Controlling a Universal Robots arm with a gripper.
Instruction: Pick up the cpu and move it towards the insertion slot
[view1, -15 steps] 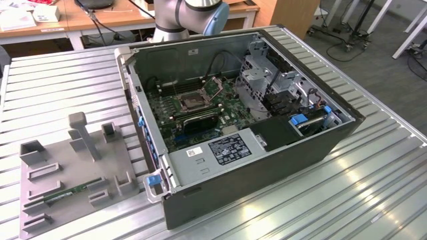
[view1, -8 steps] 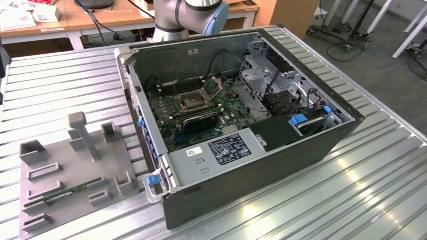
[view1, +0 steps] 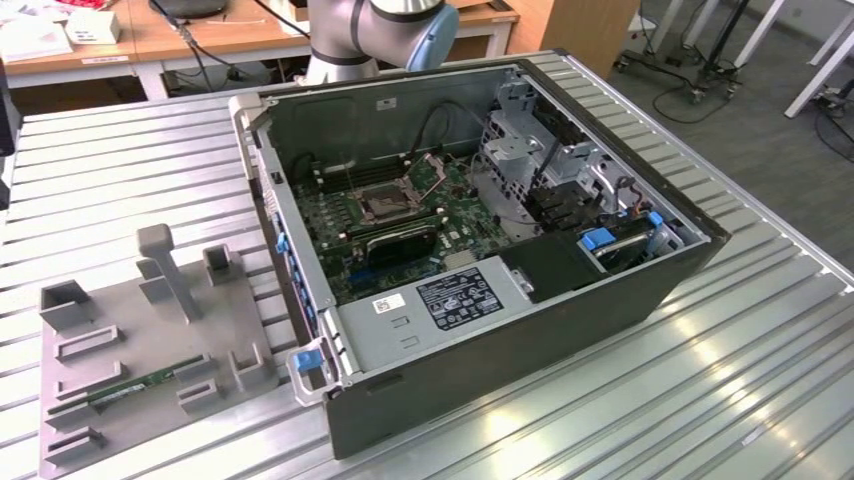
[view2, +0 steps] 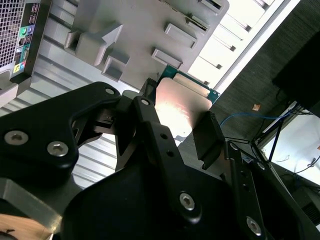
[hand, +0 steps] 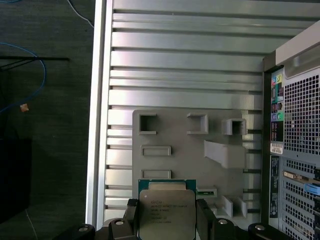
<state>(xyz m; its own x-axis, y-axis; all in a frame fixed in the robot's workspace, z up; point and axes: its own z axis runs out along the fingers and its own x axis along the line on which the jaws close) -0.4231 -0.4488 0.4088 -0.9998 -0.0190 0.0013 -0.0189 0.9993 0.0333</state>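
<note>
While the arm (view1: 360, 30) holding the chip is out of frame in the exterior view, its two black fingers (hand: 204, 217) are closed on the cpu (hand: 166, 212), pinching it by two opposite edges. In the first wrist view the silvery top of the chip faces us, with a thin green rim showing along one side. In the second wrist view it glows pale between the pads.

The cpu is held up over one end of the grey holder (hand: 185, 162), outside the computer case (hand: 295, 150) that lies just beside that holder. The holder is a flat block with square and oblong pockets and a few upright posts. Most pockets look bare from where I stand. In the exterior view a long green memory stick (view1: 134, 385) lies in one of the narrow ones.

The case rests on its side with its panel off. Inside it sits a green circuit board (view1: 327, 215). The insertion slot (view1: 384, 203) is on that board, a silver frame round a dark middle, with long black memory slots (view1: 400, 235) just beside it. A grey labelled power box (view1: 400, 330) fills the near corner, and metal drive cages (view1: 521, 150) stand along the exterior view's right wall. The insertion slot is well apart from the held cpu
</note>
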